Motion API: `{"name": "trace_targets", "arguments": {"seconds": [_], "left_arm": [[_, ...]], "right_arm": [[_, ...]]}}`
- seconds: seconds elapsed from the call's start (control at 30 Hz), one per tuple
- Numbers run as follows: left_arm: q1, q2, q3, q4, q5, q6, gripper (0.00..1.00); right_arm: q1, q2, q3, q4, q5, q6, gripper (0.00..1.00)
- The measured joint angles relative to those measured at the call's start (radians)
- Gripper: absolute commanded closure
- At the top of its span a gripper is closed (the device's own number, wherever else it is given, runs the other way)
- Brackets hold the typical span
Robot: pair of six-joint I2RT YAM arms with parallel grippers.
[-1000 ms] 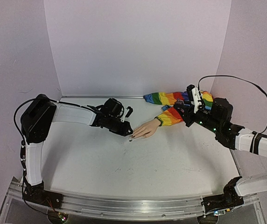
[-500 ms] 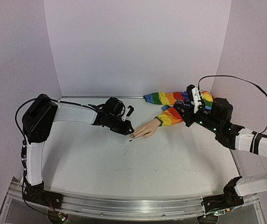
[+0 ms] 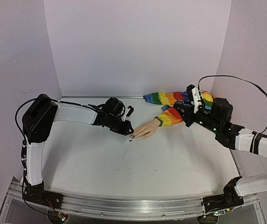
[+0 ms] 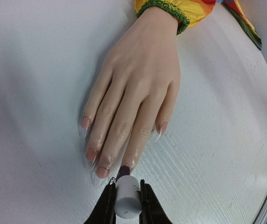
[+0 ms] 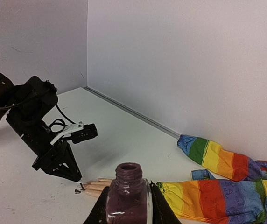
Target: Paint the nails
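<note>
Seen from above, the left hand (image 3: 127, 131) meets the fingertips of the mannequin hand (image 3: 145, 129), which lies flat on the bench (image 3: 124, 168); what the left hand holds is too small to tell there. Its wrist view shows it pinching a white brush handle (image 4: 127, 201), whose tip touches the dark nail (image 4: 123, 171). The other nails (image 4: 92, 154) are pink. Farther right, the right hand (image 5: 128, 207) is clamped on an open polish bottle (image 5: 128, 191), plain only in its own view, beside the rainbow sleeve (image 5: 203, 196).

White shells over black joints clothe the left arm (image 3: 73, 113) and right arm (image 3: 259, 142), trailing black cables (image 3: 227, 76).
</note>
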Motion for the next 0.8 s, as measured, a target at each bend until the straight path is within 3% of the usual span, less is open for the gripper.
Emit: {"name": "trace_targets", "arguments": {"seconds": [0.8], "left_arm": [[0.000,0.000,-0.029,-0.001,-0.001,0.000,1.00]], "right_arm": [[0.000,0.000,0.000,0.000,0.000,0.000,1.00]]}}
